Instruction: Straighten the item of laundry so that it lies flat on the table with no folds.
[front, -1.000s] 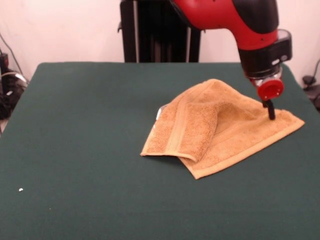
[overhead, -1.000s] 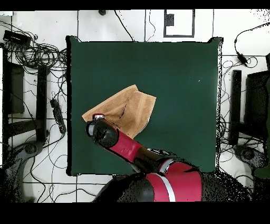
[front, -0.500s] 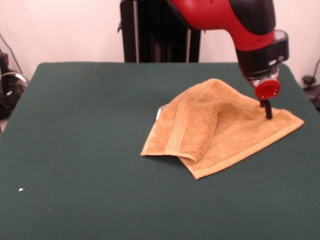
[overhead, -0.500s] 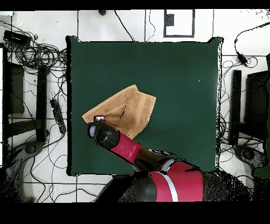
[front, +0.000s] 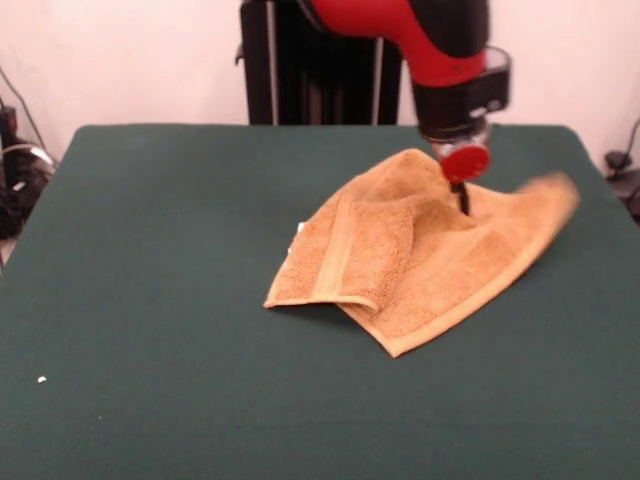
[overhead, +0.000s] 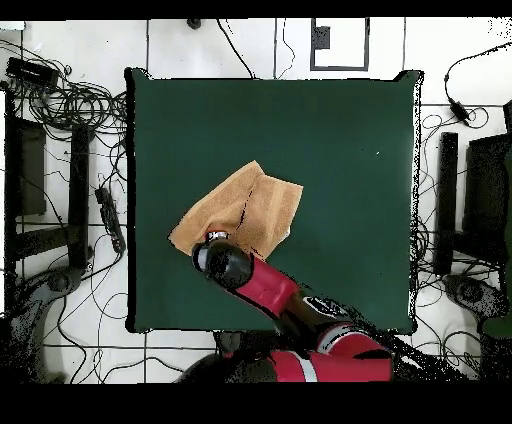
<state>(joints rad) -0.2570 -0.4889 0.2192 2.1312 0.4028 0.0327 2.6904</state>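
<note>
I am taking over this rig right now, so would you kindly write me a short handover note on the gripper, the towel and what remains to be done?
Gripper: down on the golden-tan terry towel, near its far-right part; whether it is open or shut cannot be told.
Towel: on the dark green felt table, right of centre in the front view. Its left part is folded over onto itself, with the woven band showing on the flap. The right corner looks lifted and blurred.
Done: nothing is flat yet.
Left: open the folded flap, spread the corners, and lay the towel flat with no folds.
</note>
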